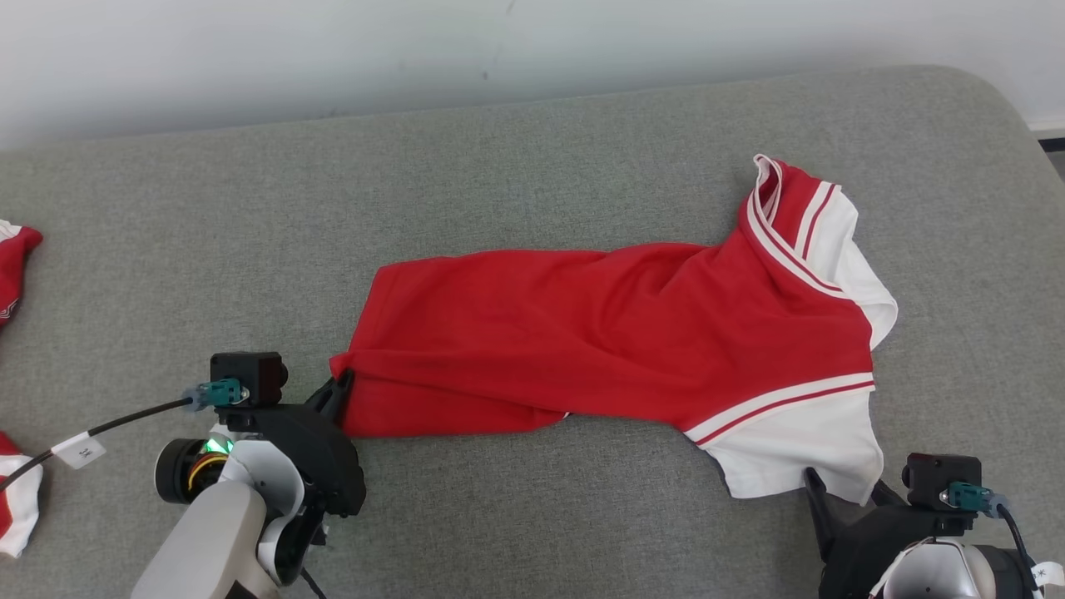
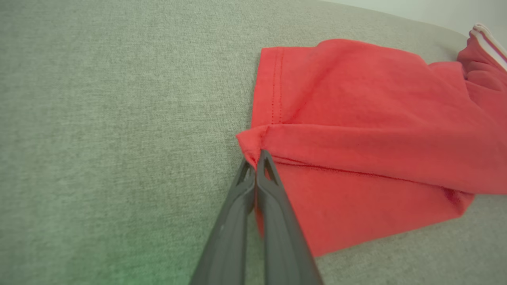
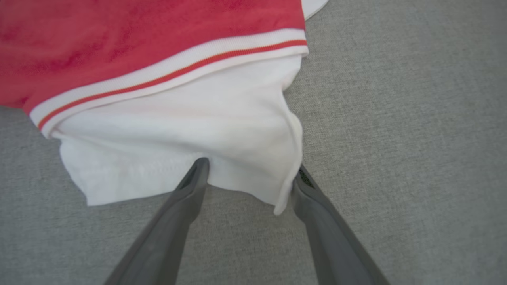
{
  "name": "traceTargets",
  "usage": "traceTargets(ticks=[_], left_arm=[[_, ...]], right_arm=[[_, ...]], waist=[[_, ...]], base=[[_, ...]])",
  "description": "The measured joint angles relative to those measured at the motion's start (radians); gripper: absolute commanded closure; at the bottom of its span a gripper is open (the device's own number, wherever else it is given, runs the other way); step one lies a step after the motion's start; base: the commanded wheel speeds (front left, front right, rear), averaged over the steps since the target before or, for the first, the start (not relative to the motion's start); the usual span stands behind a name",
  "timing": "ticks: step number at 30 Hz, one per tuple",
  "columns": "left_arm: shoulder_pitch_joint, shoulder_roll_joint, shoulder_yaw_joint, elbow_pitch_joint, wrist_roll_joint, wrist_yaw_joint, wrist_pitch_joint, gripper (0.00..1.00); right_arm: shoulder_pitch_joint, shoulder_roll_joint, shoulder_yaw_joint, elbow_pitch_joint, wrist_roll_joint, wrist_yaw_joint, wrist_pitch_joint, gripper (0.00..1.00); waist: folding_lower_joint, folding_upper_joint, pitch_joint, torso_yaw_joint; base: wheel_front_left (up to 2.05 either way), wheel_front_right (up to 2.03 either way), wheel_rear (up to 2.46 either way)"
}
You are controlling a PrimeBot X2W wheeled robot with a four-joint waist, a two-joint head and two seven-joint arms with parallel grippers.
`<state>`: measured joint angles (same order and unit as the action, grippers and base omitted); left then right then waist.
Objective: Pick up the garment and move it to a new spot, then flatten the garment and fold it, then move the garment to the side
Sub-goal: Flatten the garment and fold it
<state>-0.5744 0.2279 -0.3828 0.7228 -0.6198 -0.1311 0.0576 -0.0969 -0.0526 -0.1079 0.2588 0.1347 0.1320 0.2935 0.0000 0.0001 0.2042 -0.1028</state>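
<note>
The garment (image 1: 616, 333) is a red shirt with white sleeves and striped trim, lying stretched left to right on the grey cushion (image 1: 499, 166). At the shirt's lower left hem corner, my left gripper (image 1: 339, 389) is shut on the fabric. The left wrist view shows its two dark fingers (image 2: 273, 186) pressed together on the folded red hem corner (image 2: 253, 144). My right gripper (image 1: 840, 491) stands open at the lower right, its fingers (image 3: 194, 178) spread on either side of the white sleeve's lower edge (image 3: 245, 186).
Other red and white clothes (image 1: 17, 266) lie at the left edge of the cushion. A pale wall (image 1: 499, 50) rises behind the cushion's far edge. A black cable (image 1: 125, 420) with a white tag runs to the left wrist.
</note>
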Motion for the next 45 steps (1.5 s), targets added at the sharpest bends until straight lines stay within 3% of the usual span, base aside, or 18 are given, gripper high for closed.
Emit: traceTargets(ticks=[1,2,3,9,14,20,22,27,33,40,45], left_arm=[[0.000,0.000,-0.003,-0.001,-0.001,0.000,0.000,1.00],[0.000,-0.001,-0.006,-0.002,-0.003,0.000,0.000,1.00],[-0.001,-0.001,-0.008,-0.003,-0.005,0.000,0.000,1.00],[-0.001,0.000,-0.009,-0.023,-0.026,0.000,-0.017,1.00],[-0.013,-0.004,0.030,-0.127,-0.182,0.000,-0.017,1.00],[-0.136,0.058,0.090,-0.298,-0.363,0.000,0.056,1.00],[-0.194,0.078,0.105,-0.319,-0.376,0.000,0.081,1.00],[-0.361,0.103,0.136,-0.339,-0.389,0.029,0.121,1.00],[-0.575,0.125,0.150,-0.352,-0.324,0.075,0.101,1.00],[-0.868,0.127,0.201,-0.367,-0.272,0.123,0.016,1.00],[-1.035,0.144,0.220,-0.365,-0.228,0.115,-0.053,1.00]], right_arm=[[-0.005,0.000,0.001,0.006,0.000,0.000,-0.001,0.59],[-0.007,-0.001,0.003,0.008,0.000,0.000,-0.005,0.84],[-0.007,0.000,0.004,0.009,0.000,0.000,-0.007,1.00],[0.001,0.000,0.014,-0.035,0.012,0.000,-0.023,1.00],[-0.014,-0.006,0.041,-0.165,0.067,0.000,-0.027,1.00],[-0.215,-0.123,0.120,-0.281,0.117,0.000,0.047,1.00],[-0.312,-0.156,0.145,-0.285,0.138,0.000,0.069,1.00],[-0.590,-0.220,0.226,-0.210,0.188,0.000,0.105,1.00],[-0.944,-0.184,0.251,-0.067,0.196,0.000,0.081,1.00],[-1.312,-0.133,0.195,0.082,0.129,0.000,-0.053,1.00],[-1.496,-0.102,0.051,0.149,0.082,0.000,-0.200,1.00]], waist=[[0.0000,0.0000,0.000,0.002],[0.0000,0.0000,0.000,0.004],[0.0000,0.0000,0.000,0.005],[0.0000,0.0000,-0.012,0.005],[0.0000,-0.0001,-0.017,-0.012],[0.0000,-0.0001,0.005,-0.042],[0.0001,-0.0001,0.024,-0.052],[0.0001,0.0000,0.086,-0.076],[0.0003,0.0000,0.186,-0.104],[0.0004,0.0000,0.335,-0.137],[0.0005,0.0001,0.440,-0.164]], base=[[0.00,0.00,0.00],[0.00,0.00,0.00],[0.00,0.00,0.00],[0.00,0.00,0.00],[0.00,0.00,0.00],[0.00,0.00,0.00],[0.00,0.00,0.00],[0.00,0.00,0.00],[0.00,0.00,0.00],[0.00,0.00,0.00],[0.00,0.00,0.00]])
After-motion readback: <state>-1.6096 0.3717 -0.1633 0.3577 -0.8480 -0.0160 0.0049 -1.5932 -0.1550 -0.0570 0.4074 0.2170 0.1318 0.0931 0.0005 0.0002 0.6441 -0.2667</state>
